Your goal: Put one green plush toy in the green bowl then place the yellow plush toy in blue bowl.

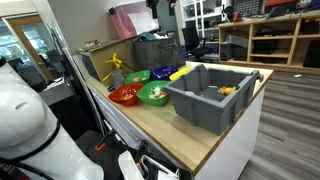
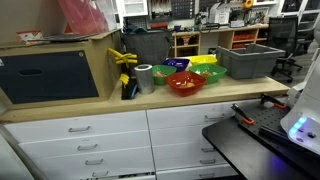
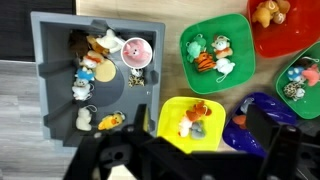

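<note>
In the wrist view the gripper (image 3: 185, 165) comes in from the bottom edge as a dark mass. Its jaws stand apart and nothing is between them. It hangs above the table (image 3: 165, 60), clear of every toy and bowl.

Just above it, at lower centre of the frame, sits a yellow bowl (image 3: 170, 110) with three small toys inside. To the right, at lower right of the frame, lies the blue bowl (image 3: 250, 112). The dark body of the gripper partly covers it, and the part we can see holds an orange toy.

The yellow plush toy (image 3: 110, 121) lies up and to the left of the gripper, in the lower part of a grey bin (image 3: 40, 80) that fills the left half of the frame. Other small toys are scattered higher in that bin. In an exterior view the same toy (image 1: 228, 90) shows as a yellow patch inside the bin (image 1: 205, 105).

Further up, at upper right, the green bowl (image 3: 240, 35) holds several small toys. The one at the left side of the bowl is the green plush toy. A red bowl (image 3: 300, 40) fills the top right corner, and a second green bowl (image 3: 312, 95) touches the right edge.
</note>
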